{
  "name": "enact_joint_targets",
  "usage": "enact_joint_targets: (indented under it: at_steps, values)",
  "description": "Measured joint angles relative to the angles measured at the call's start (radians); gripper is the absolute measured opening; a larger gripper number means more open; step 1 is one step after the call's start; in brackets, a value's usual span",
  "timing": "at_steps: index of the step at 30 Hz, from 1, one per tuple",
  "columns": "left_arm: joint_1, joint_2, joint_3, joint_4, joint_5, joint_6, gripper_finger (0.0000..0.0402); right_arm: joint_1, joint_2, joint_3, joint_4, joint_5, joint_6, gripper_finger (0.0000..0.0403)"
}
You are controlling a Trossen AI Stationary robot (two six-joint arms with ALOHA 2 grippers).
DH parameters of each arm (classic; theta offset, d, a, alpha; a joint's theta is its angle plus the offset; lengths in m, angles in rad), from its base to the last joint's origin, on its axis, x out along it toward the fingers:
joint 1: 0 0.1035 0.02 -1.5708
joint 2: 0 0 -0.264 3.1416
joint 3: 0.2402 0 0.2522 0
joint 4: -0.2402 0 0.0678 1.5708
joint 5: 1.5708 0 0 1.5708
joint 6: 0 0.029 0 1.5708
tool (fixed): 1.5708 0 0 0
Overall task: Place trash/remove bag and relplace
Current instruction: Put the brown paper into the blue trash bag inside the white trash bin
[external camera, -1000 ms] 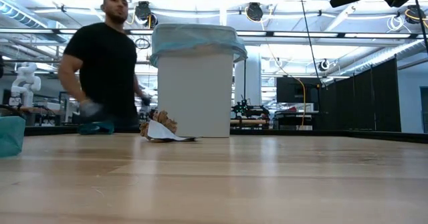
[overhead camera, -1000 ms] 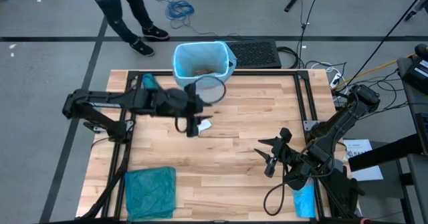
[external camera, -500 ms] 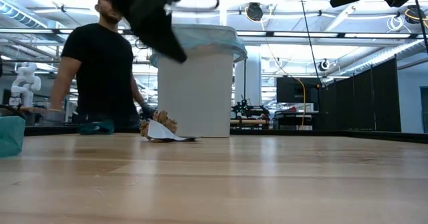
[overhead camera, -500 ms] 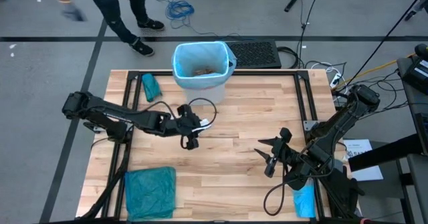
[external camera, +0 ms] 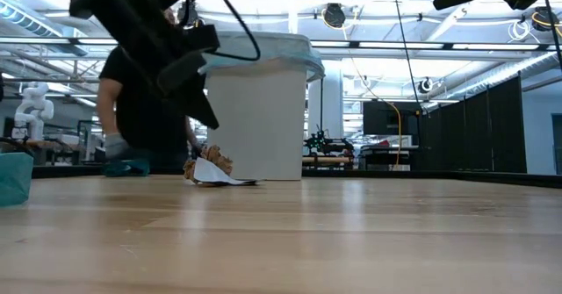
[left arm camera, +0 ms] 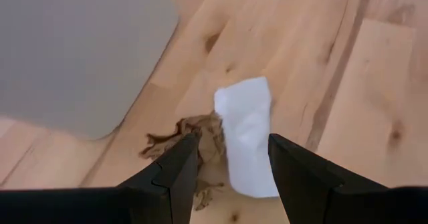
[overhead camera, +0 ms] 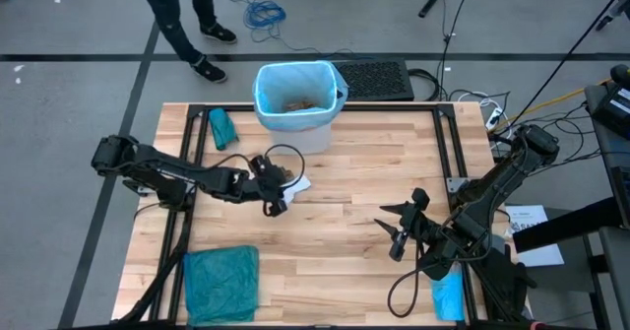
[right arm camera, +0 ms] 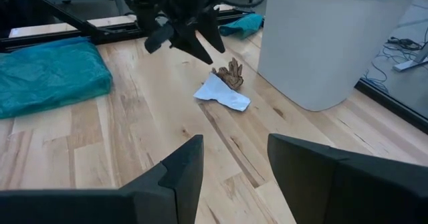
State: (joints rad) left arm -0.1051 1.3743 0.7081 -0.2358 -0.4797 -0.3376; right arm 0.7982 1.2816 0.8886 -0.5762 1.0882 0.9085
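Observation:
A crumpled brown paper scrap [left arm camera: 194, 142] of the trash lies on the table against a white paper piece [left arm camera: 246, 137], just near of the white bin [overhead camera: 295, 123]. The bin wears the light blue bag [overhead camera: 264, 79] over its rim, with brown scraps [overhead camera: 295, 103] inside. My left gripper [left arm camera: 231, 147] is open and slants down just above the scrap and the white paper; in the low view it [external camera: 206, 114] hangs clear of them. Over the table's near right part my right gripper [overhead camera: 399, 233] stands open with nothing between its fingers.
A folded teal-green bag [overhead camera: 221, 281] lies at the near left corner, a small teal bundle [overhead camera: 221, 128] at the far left, and a light blue item [overhead camera: 448, 296] beside the right arm's base. A person [external camera: 132, 110] stands behind the table's far edge.
My left gripper has come down from well above the table to just over the brown scrap and white paper, tipping and rolling as it sank; its opening stays the same. The person behind the table has stayed in nearly the same spot.

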Motion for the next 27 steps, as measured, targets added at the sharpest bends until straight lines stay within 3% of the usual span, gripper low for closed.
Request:
enact_joint_targets:
  at_steps: [8, 17, 27]
  values:
    - [0.000, 0.000, -0.012, 0.022, -0.005, -0.022, 0.0180, 0.000, 0.000, 0.000, 0.000, 0.000, 0.000, 0.0160]
    - [0.000, 0.138, -0.013, 0.084, -0.028, -0.020, 0.0180, 0.000, 0.000, 0.000, 0.004, 0.000, 0.000, 0.0160]
    - [0.000, 0.180, -0.013, 0.130, -0.140, -0.021, 0.0180, 0.000, 0.000, 0.000, 0.004, 0.000, 0.000, 0.0160]
